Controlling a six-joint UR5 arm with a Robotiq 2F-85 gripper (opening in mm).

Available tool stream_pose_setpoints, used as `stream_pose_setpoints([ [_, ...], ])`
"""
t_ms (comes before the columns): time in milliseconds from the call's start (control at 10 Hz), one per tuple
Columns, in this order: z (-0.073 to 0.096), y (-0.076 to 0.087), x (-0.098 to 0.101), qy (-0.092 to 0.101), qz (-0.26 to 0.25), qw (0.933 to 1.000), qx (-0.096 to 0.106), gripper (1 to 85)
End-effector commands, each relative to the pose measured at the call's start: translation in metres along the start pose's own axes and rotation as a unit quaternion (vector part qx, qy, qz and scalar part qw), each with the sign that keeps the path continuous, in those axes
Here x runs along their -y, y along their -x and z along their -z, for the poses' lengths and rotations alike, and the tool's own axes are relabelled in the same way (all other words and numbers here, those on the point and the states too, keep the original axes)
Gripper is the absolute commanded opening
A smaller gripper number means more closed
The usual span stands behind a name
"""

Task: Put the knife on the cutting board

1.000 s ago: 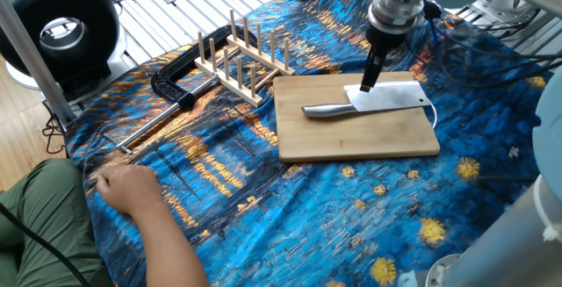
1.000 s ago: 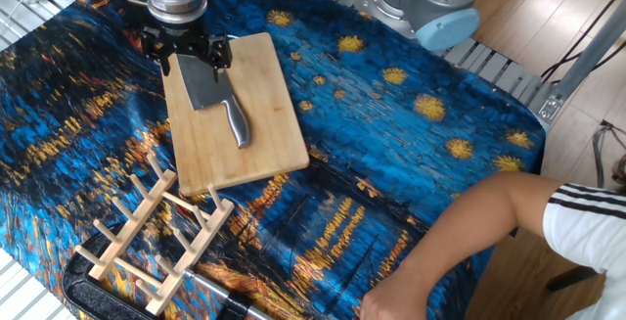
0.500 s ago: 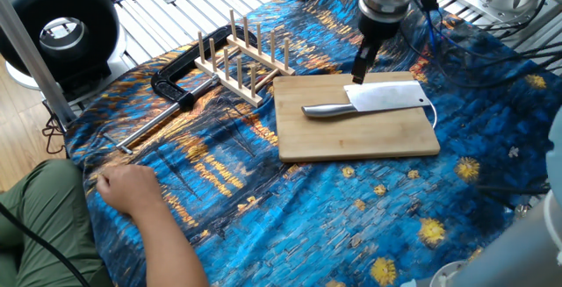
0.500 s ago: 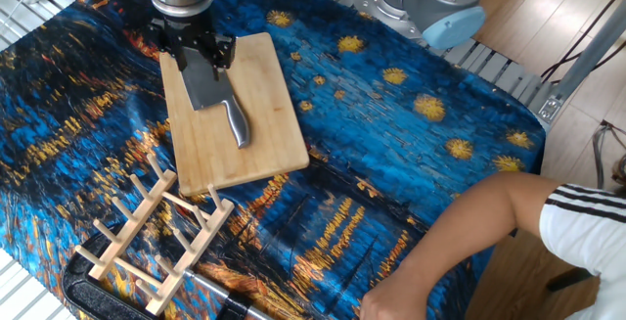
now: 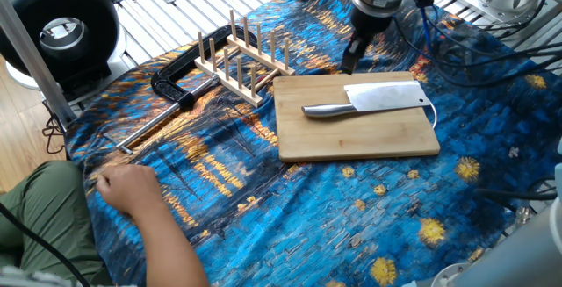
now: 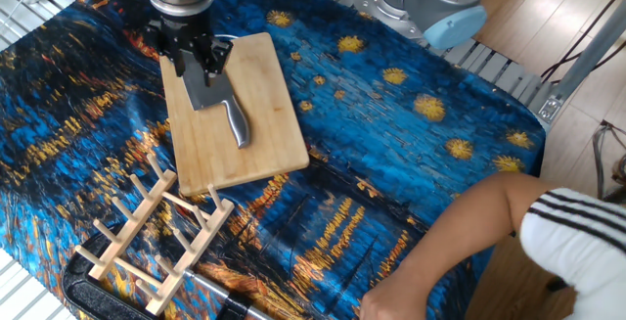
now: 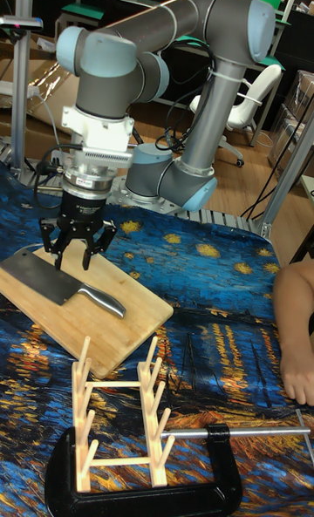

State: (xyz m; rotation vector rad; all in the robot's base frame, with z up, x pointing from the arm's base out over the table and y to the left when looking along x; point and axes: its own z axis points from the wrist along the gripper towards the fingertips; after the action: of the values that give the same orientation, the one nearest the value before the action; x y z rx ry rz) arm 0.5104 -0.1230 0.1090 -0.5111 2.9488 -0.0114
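The silver knife (image 5: 369, 100) (image 6: 210, 97) (image 7: 63, 287) lies flat on the light bamboo cutting board (image 5: 351, 133) (image 6: 245, 149) (image 7: 122, 325), blade toward the robot side, handle pointing to the person's hand. My gripper (image 5: 352, 56) (image 6: 193, 61) (image 7: 77, 255) hangs above the board's far edge, over the blade, open with nothing between its fingers. It does not touch the knife.
A wooden peg rack (image 5: 239, 59) (image 6: 152, 232) (image 7: 118, 417) stands beside the board. A black clamp with a long bar (image 5: 171, 89) (image 7: 174, 473) lies past it. A person's hand (image 5: 127, 189) (image 7: 296, 343) rests on the blue patterned cloth (image 5: 334, 208). Cables (image 5: 457, 37) run behind the arm.
My gripper has risen and drawn back from the blade toward the board's far edge. The knife stays still on the board.
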Motion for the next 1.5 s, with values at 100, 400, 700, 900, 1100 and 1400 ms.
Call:
stream_pose_setpoints([
  [100,0.046,-0.020,-0.018,0.016,-0.022,0.9994,-0.021,56.3],
  [400,0.088,-0.014,-0.061,0.022,-0.075,0.9958,-0.049,57.0],
  [700,0.114,0.015,-0.113,0.038,-0.145,0.9865,-0.066,55.0],
  [900,0.110,0.042,-0.126,0.040,-0.206,0.9761,-0.056,54.3],
  [1100,0.103,0.037,-0.107,0.008,-0.241,0.9681,-0.068,43.0],
  [1400,0.103,0.025,-0.101,-0.005,-0.268,0.9594,-0.087,42.0],
])
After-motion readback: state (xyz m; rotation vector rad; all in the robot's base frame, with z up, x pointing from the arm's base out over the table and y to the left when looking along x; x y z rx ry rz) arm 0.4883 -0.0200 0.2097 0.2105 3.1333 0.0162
